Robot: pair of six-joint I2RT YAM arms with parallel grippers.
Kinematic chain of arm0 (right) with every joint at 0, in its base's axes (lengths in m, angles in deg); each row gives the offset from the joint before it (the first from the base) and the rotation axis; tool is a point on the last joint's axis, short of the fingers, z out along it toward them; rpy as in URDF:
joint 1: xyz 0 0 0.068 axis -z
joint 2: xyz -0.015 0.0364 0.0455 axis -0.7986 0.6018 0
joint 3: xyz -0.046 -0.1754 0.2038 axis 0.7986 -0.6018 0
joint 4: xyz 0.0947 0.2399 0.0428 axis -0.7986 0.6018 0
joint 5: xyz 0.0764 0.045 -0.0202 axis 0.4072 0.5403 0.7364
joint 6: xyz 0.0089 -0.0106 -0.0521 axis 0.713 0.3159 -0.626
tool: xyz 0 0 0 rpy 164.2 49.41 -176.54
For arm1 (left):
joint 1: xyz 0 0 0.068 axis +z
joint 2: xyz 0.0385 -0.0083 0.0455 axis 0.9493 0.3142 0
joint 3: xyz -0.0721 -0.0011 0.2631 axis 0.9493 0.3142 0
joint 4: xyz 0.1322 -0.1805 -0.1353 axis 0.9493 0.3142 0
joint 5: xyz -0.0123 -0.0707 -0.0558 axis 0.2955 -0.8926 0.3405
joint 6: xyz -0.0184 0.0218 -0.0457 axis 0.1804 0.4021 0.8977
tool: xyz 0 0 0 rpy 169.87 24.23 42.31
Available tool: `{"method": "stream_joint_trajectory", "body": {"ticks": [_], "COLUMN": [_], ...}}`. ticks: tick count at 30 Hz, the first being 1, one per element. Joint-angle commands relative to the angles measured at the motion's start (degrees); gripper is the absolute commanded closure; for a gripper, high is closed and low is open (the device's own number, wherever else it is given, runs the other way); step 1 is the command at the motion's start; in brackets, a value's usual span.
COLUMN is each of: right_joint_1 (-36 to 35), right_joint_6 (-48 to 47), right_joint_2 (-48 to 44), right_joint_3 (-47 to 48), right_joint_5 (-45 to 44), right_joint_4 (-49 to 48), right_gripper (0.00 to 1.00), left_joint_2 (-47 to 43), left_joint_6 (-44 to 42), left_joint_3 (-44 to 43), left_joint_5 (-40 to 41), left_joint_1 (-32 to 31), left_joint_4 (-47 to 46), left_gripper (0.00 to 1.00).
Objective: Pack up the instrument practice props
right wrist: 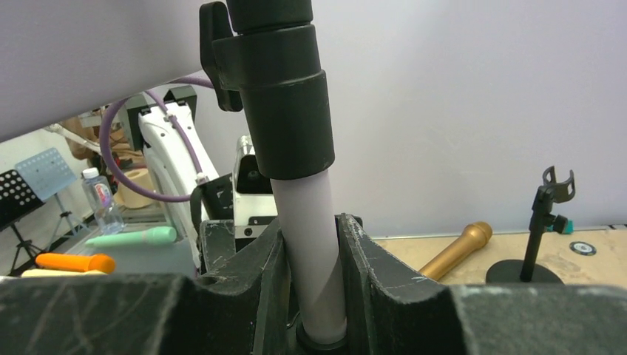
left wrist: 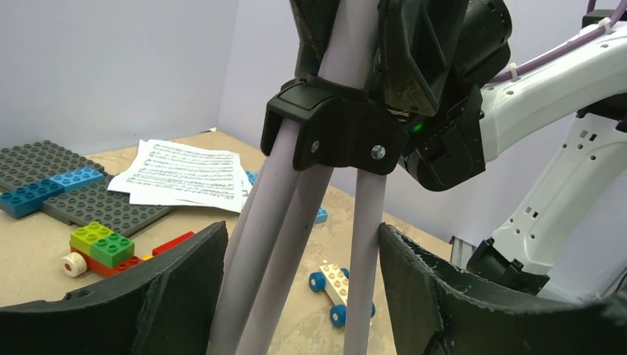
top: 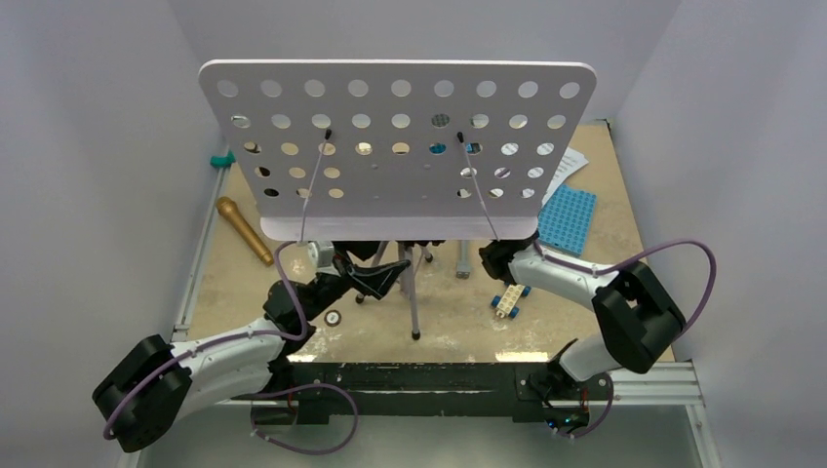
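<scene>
The music stand (top: 398, 146) is upright mid-table, its big perforated plate riding high over both arms, so it's top-heavy from the off. The right gripper (right wrist: 314, 275) is clamped on the stand's lilac pole just under the black collar, with both pads pressed against the tube. Down below, the left gripper (left wrist: 303, 290) is spread wide around the bundle of legs beneath the black hinge block (left wrist: 333, 129). Its pads are just beside the legs, and I can't make out a firm squeeze.

Here's the worry. If the left jaws bite off-centre and catch only some of the legs, the stand could twist in the right gripper's hold, and that plate would swing hard. The two grippers are also very near each other on the pole, so a small misjudgement could bump them together.

Around the stand's feet there's clutter. A little wheeled brick car (top: 509, 299) lies near the right arm, and the sheet music (left wrist: 185, 174) is beyond the legs. The microphone (top: 244, 229) is on the left-arm side and the mic stand (right wrist: 536, 237) sits past it. A dragged leg could sweep any of them across the table — the pages most easily.
</scene>
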Motion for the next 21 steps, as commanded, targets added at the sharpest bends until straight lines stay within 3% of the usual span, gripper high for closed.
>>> {"method": "stream_joint_trajectory", "body": {"ticks": [1,3,5,7,12,13,18,21], "right_joint_1": [0.32,0.33,0.33,0.33,0.27,0.3,0.33,0.29], "right_joint_6": [2.0,1.95,1.22,-0.25,-3.92,-4.37,-5.42,-5.59], "right_joint_2": [0.75,0.06,-1.27,-2.19,-3.44,-3.74,-4.74,-4.89], "right_joint_3": [-5.98,-5.83,-5.13,-4.29,-2.31,-2.03,-1.0,0.35], "right_joint_5": [3.43,3.45,3.34,3.25,2.75,2.48,1.45,0.63], "right_joint_4": [7.31,7.81,9.61,12.41,18.78,19.86,23.54,26.07], "right_gripper": [1.0,1.0,1.0,1.0,1.0,1.0,1.0,1.0], "left_joint_2": [4.73,6.65,7.59,7.28,3.47,2.48,-6.15,-14.1], "left_joint_6": [4.35,5.27,6.56,6.94,5.69,5.4,4.83,3.85], "left_joint_3": [5.31,6.9,8.28,8.79,6.96,6.65,7.8,6.66], "left_joint_5": [2.14,2.49,3.25,3.59,3.75,4.12,7.12,7.27], "left_joint_1": [-0.81,-1.21,-1.42,-1.53,-1.46,-1.47,-1.47,-1.52], "left_joint_4": [1.87,-3.18,-7.74,-10.09,-6.87,-5.91,-4.69,1.44], "left_gripper": [0.56,0.49,0.32,0.23,0.14,0.03,0.0,0.0]}}
